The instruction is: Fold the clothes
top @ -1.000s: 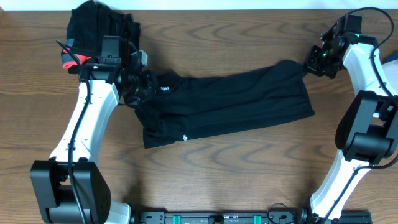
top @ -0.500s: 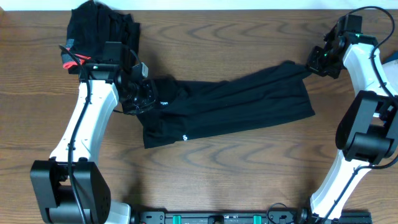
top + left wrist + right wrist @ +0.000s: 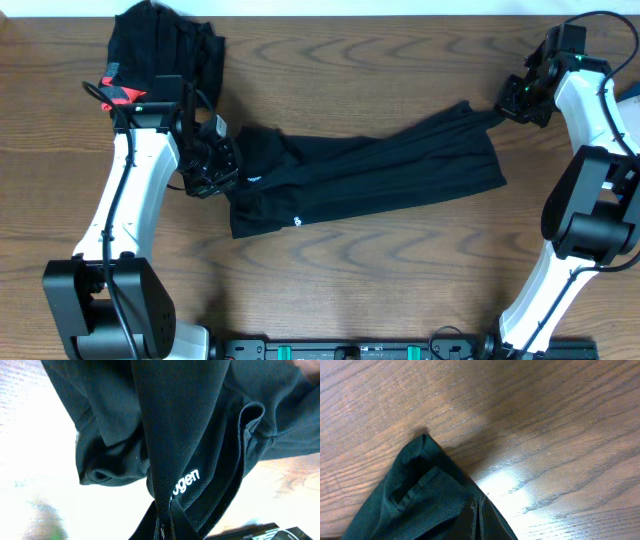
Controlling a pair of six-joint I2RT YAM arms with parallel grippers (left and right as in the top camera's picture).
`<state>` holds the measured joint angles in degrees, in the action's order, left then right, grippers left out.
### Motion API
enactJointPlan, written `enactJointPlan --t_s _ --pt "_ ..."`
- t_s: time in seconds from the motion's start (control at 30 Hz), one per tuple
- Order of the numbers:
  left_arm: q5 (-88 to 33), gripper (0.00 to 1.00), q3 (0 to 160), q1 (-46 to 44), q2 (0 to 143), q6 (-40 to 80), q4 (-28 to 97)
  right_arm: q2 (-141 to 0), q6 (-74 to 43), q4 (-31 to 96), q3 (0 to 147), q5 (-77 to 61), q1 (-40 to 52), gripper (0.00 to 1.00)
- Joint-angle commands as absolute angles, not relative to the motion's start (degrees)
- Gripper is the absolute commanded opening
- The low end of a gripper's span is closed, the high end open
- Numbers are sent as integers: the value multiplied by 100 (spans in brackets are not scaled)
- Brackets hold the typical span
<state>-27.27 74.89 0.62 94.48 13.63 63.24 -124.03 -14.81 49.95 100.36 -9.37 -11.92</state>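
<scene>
Long black garment [image 3: 380, 175] lies stretched across the middle of the table [image 3: 400, 290], a small white logo [image 3: 297, 221] near its edge on the robot's side, and a pile of black clothes [image 3: 165, 45] with coral-red trim [image 3: 118, 95] sits at the table's far left corner. Compared with a second ago, the left gripper [image 3: 213, 165] has drawn back toward the robot, dragging its end of the cloth along. The far edge of the long black garment, which ran nearly straight before, now dips in the middle and shows long tight creases running end to end. The right gripper [image 3: 512, 100] has barely shifted, sitting a touch nearer the table's far right corner, and the cloth corner there is pulled into a thin point. The pile has not moved. The left arm reaches from its base at the table's near left, forearm angled toward the far side, wrist turned in toward the table's middle. The right arm rises from the near right and bends over the far right part of the table. Both sets of fingers are closed tight on the cloth: the left wrist view shows fabric gathered into the pinch beside white lettering [image 3: 186, 481], and the right wrist view shows a folded hem corner [image 3: 420, 500] clamped just above the wood.
</scene>
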Motion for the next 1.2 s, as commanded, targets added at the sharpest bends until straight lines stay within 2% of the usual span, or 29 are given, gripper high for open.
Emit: enactJointPlan --t_s 0.0,0.27,0.3,0.33,0.37,0.43,0.57,0.7,0.77,0.93,1.03,1.17 --pt "-2740 6 7590 95 9384 1245 6423 -12280 -1409 5006 10114 -834 -1236 1" --pt "-2458 7 7590 95 9384 1203 6580 -12280 -1404 5221 10114 -832 -1234 2" --pt "-2368 9 7590 95 9384 1203 6602 -12280 -1402 5242 10114 -832 -1234 5" --pt "-2290 17 7590 95 9384 1203 6637 -12280 -1400 5253 10114 -832 -1234 9" --pt "-2244 17 7590 95 9384 1203 6663 -12280 -1372 5258 10114 -836 -1234 13" --pt "-2171 17 7590 95 9384 1205 6696 -12278 -1358 5277 10114 -832 -1234 28" --pt "-2071 17 7590 95 9384 1208 6729 -12276 -1358 5339 10116 -832 -1236 35" --pt "-2008 34 7590 95 9382 1212 6731 -12197 -1297 5384 10116 -637 -1216 48" --pt "-1984 37 7590 95 9373 1214 6731 -12097 -1299 5428 10119 -290 -1168 55" --pt "-1984 43 7693 95 9236 1227 6753 -11681 -1199 5470 10121 178 -1011 80" --pt "-1986 52 7762 93 9080 1227 6678 -11439 -899 5441 10121 -309 -910 86" --pt "-2003 68 7758 89 9002 1227 6375 -11349 -180 5452 10121 -1688 -681 87"
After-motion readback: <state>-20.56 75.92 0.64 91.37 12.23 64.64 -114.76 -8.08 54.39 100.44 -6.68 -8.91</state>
